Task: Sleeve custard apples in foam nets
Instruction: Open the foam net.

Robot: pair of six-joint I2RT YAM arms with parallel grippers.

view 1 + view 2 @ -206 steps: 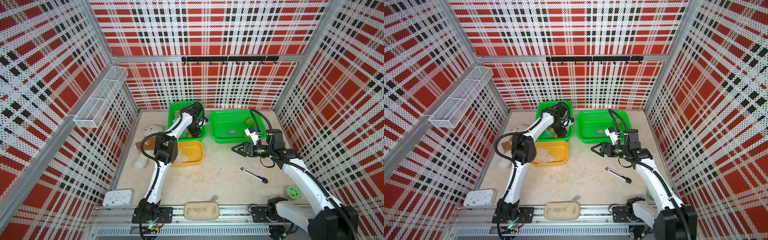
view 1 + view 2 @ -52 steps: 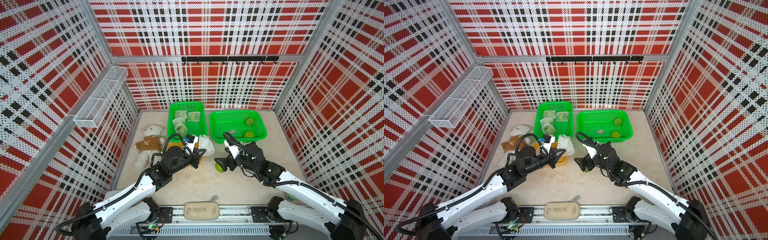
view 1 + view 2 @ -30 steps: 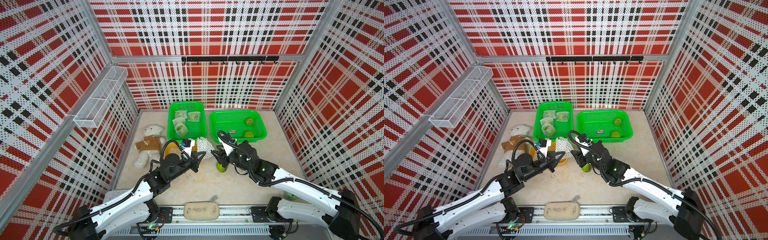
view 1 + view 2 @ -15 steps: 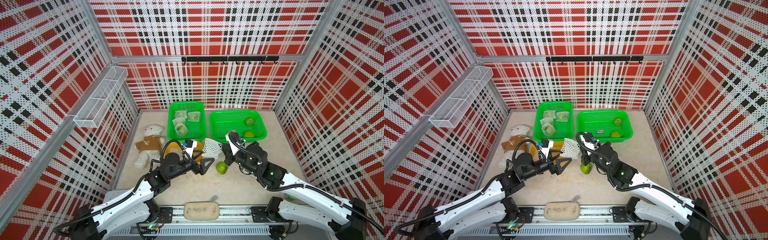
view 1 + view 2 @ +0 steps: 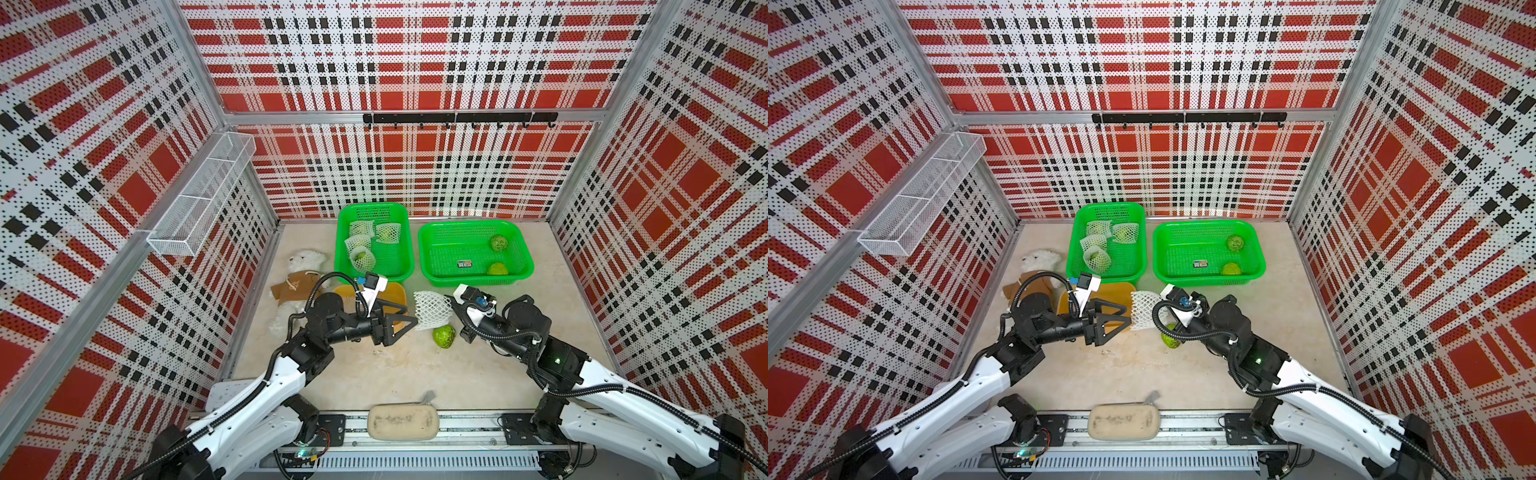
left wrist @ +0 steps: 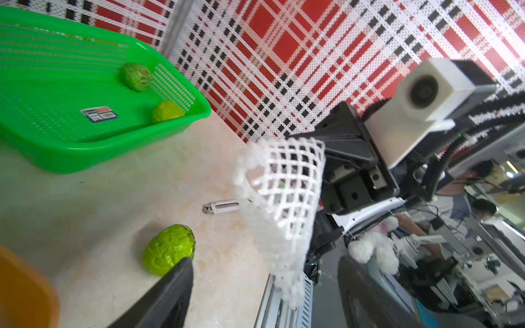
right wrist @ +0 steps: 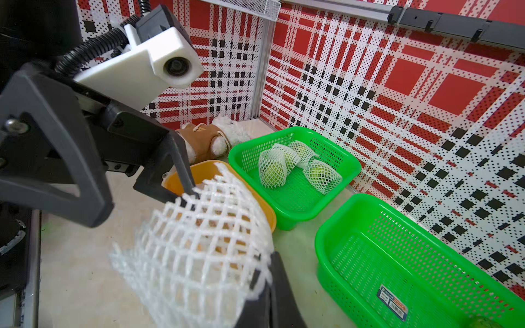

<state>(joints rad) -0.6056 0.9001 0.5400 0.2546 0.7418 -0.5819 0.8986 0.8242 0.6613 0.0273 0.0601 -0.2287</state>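
Two robot arms meet over the middle of a pale counter, partway through a sleeving job. Behind them, the left green basket holds the finished work: at least three custard apples already wrapped in white mesh. The right green basket beside it holds two bare fruits, not yet sleeved. The right end effector is clamped tight on one end of a foam net, holding it off the counter with its open mouth turned toward the other arm. The left end effector stands wide open and grips nothing. In the right wrist view one of its fingertips sits at the net's rim, seemingly placed to help stretch the mouth. Near the net a third bare custard apple lies on the counter, touching neither arm. Roughly half the fruit in view appears done. This apple looks to be next, then the pair in the basket.
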